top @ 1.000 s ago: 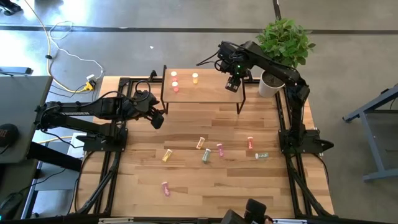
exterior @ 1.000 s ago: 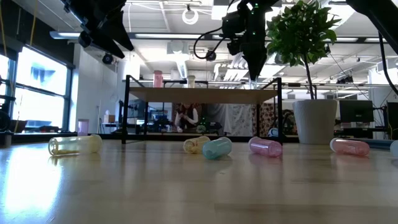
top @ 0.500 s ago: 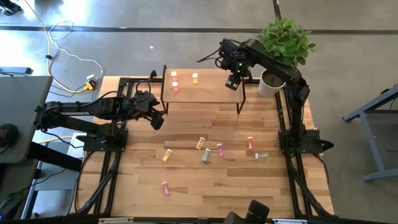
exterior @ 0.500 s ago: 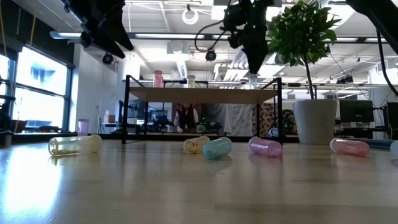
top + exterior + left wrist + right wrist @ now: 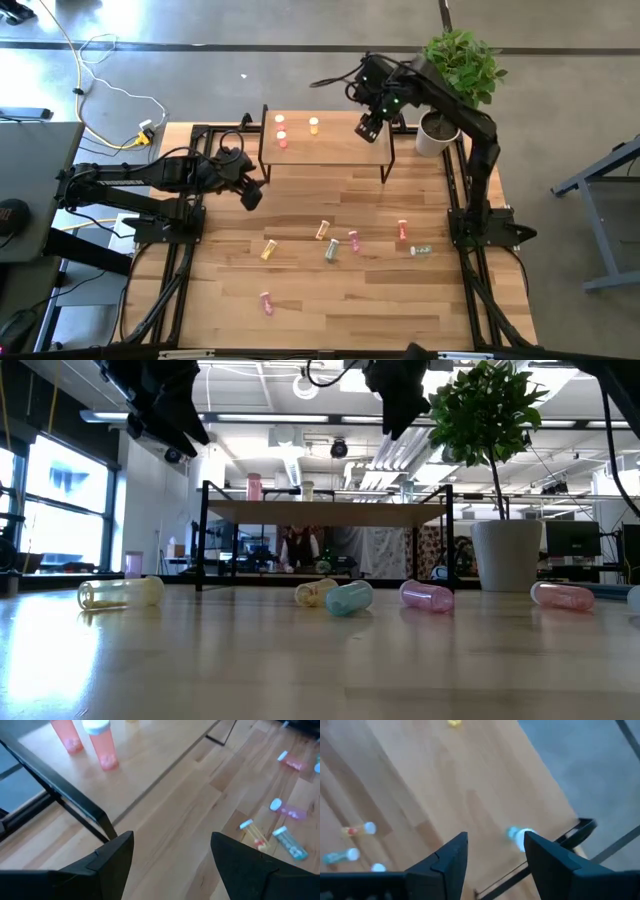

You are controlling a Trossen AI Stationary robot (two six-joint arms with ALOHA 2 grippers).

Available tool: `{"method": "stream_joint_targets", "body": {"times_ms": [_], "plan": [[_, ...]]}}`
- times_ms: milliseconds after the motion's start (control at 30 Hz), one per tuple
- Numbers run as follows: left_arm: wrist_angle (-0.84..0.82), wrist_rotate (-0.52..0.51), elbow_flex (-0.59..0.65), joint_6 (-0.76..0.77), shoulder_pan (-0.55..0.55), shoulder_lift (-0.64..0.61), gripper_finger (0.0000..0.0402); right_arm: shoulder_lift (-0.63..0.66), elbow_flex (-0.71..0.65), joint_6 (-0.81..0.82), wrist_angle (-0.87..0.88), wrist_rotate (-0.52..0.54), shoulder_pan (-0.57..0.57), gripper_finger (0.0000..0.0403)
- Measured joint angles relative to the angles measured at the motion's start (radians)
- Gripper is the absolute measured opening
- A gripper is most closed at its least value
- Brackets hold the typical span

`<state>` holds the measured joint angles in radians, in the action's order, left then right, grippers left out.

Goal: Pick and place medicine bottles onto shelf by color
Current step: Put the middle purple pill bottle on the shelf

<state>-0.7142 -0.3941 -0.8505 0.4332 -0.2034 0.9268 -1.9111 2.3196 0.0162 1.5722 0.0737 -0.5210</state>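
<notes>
Hovering over the shelf's (image 5: 325, 140) right end, your right tool (image 5: 368, 127) is open, empty. Loose bottles (image 5: 328, 250) lie mid-table, well toward you; left tool (image 5: 252, 192), wide open, empty, is nearer.

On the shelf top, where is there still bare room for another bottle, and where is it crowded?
The shelf is bare across its middle, between the yellow bottle and the pale bottle standing near its right end, below the open right tool. The left end is crowded: two red-orange bottles stand close together.
</notes>
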Motion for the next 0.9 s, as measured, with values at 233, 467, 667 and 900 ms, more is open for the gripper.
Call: {"method": "stream_joint_targets", "body": {"times_ms": [233,467,667,900], "plan": [[-0.051,0.057,0.0,0.008,0.0,0.0,0.0257,0.016,-0.019,0.127,-0.001,-0.021,0.09,0.0186],[-0.061,0.1,0.0,0.008,0.001,0.0,0.0257,0.017,-0.078,0.229,-0.002,-0.017,0.209,0.0186],[-0.061,0.104,0.0,0.008,0.001,0.0,0.0257,0.017,-0.248,0.344,-0.001,-0.027,0.304,0.0186],[-0.06,0.122,0.0,-0.027,0.001,0.0,0.0257,0.017,-0.432,0.513,-0.043,-0.105,0.417,0.0186]]}}
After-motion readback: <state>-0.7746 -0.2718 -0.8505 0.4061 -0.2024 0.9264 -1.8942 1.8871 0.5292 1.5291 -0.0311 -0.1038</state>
